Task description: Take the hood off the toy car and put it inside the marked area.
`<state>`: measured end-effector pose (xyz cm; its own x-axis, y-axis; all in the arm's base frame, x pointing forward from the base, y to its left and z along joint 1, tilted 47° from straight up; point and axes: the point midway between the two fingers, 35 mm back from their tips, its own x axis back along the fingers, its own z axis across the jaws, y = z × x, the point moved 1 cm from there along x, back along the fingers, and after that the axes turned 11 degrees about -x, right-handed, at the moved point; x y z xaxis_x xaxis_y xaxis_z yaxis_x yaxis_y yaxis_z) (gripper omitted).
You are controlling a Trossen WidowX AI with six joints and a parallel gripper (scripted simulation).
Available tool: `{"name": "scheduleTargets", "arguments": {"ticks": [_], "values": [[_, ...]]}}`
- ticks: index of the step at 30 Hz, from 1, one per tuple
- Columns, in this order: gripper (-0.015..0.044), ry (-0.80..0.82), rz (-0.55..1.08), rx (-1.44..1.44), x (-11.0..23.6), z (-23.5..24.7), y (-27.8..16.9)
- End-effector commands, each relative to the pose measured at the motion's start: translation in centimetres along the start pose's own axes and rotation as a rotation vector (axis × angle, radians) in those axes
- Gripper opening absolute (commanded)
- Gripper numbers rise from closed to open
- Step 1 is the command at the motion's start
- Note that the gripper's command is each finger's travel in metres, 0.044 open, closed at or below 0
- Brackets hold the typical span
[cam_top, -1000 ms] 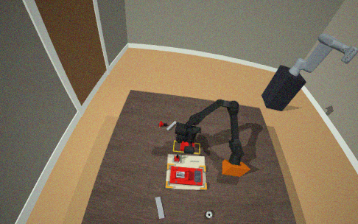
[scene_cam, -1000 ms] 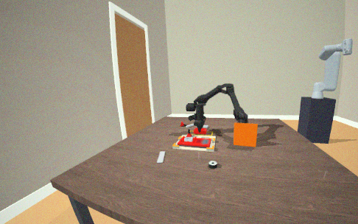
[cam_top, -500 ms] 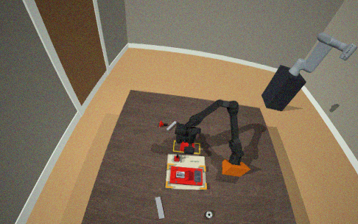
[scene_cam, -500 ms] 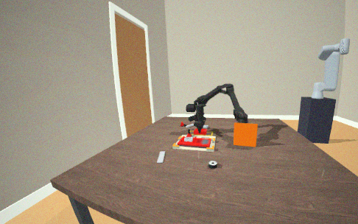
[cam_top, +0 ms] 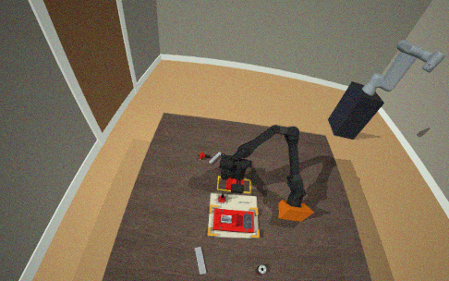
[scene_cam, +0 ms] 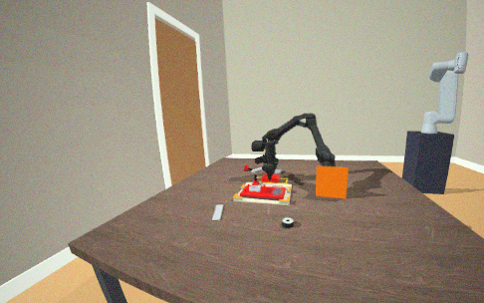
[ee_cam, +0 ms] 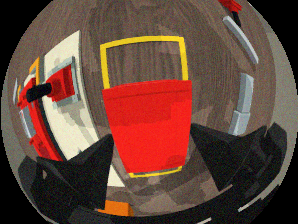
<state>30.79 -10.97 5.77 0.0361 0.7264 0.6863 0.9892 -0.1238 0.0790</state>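
One black arm holds its gripper [cam_top: 235,184] low over the yellow-outlined marked area [ee_cam: 143,52] near the middle of the table [scene_cam: 352,239], jaws spreading apart around the red hood [ee_cam: 148,123], which lies largely within the outline, its near edge about on the line. The danger, by appearance: fingers not yet free could drag the hood out as the arm lifts. In view are one toy car [cam_top: 234,221] on its board, one grey strip [cam_top: 200,260], one small ring [cam_top: 262,269] toward the near edge
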Motion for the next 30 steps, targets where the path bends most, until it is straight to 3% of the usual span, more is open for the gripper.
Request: {"name": "scheduleTargets", "arguments": {"ticks": [1, 9, 30], "values": [[0.0440, 0.001, -0.002, -0.003, 0.9, 0.1, 0.1], [0.0440, -0.004, -0.004, -0.002, 6.9, 0.2, 0.0], [0.0440, -0.004, -0.004, -0.002, 7.1, 0.2, 0.0]]}}
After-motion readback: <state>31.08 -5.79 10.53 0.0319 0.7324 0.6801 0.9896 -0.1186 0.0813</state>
